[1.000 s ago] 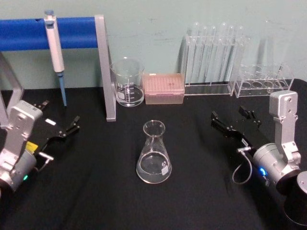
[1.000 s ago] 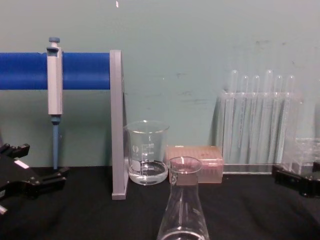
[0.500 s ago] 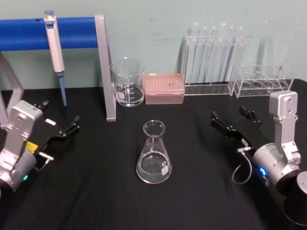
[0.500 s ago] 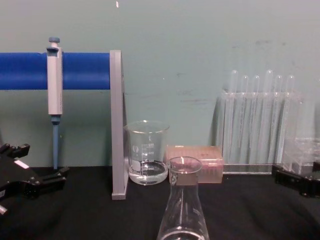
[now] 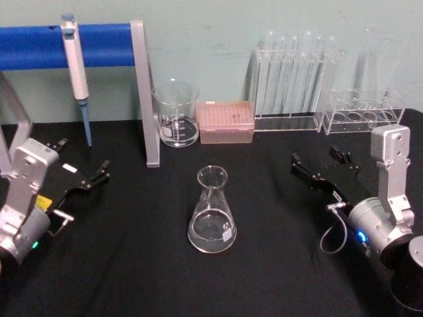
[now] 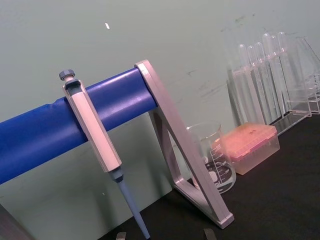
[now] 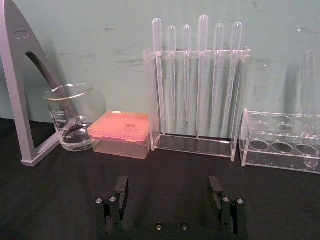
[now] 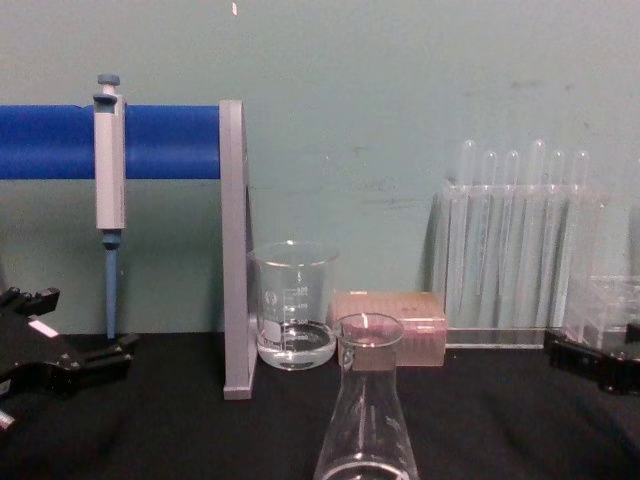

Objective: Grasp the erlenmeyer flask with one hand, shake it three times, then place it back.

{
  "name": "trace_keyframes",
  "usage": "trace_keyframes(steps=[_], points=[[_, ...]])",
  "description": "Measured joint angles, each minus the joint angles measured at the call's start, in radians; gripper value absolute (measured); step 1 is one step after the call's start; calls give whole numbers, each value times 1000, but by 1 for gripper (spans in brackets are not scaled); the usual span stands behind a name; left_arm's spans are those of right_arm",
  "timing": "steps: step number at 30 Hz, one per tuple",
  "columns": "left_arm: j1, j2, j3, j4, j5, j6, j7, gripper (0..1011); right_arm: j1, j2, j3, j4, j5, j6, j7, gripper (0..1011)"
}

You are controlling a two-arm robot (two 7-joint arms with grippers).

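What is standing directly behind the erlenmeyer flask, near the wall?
Behind the erlenmeyer flask stands a pink tip box, with a glass beaker beside it on its left. In the chest view the flask's rim overlaps the box's lower left part, but that part can be seen through the glass.

clear glass erlenmeyer flask, conical with narrow neck and flared rim, standing upright mid black tabletop, untouched, well apart from left claw and right claw.
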Motion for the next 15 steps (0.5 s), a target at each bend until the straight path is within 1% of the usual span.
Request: trace_keyframes(steps=[15], points=[[0,0,0,0,0,0,0,1001,0,0,0,0,0,0,0,1003]])
